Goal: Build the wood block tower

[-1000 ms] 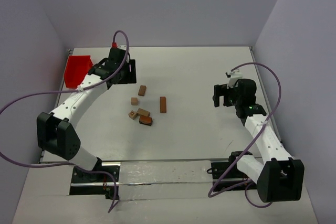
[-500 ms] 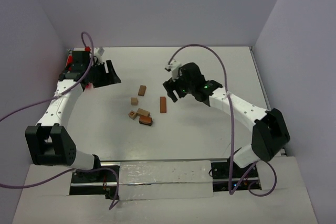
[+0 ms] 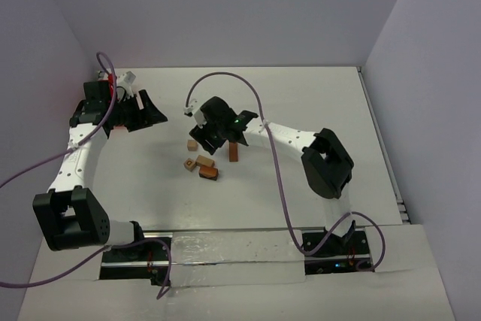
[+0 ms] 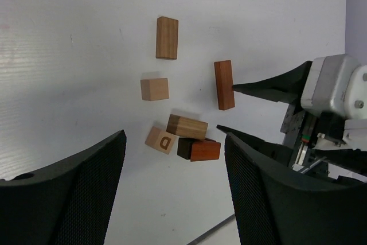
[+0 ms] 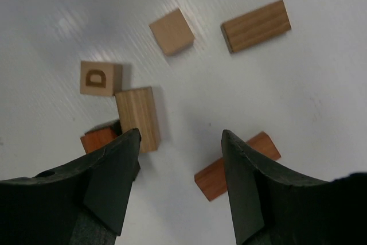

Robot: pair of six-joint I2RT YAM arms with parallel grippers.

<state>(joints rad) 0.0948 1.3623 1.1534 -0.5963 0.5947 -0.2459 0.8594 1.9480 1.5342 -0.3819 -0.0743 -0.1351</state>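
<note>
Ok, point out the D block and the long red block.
D block [image 5: 96,77], right wrist view, on its lettered face.
long red block [image 4: 224,85], left wrist view, middle of its top.

White tabletop [image 3: 301,103] with a matte, faintly ribbed surface, pale lilac walls [image 3: 225,13] closing it in on the left, back and right, shiny metal strip [image 3: 233,249] along its near edge

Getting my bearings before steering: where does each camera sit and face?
Top: fixed above and behind the arms, looking down on the table; left hand and right hand show.
Left wrist: looks down at the blocks; own fingers below, right hand at right.
Right wrist: looks down over blocks; own fingers below.
Both wrists share the lettered block.
</note>
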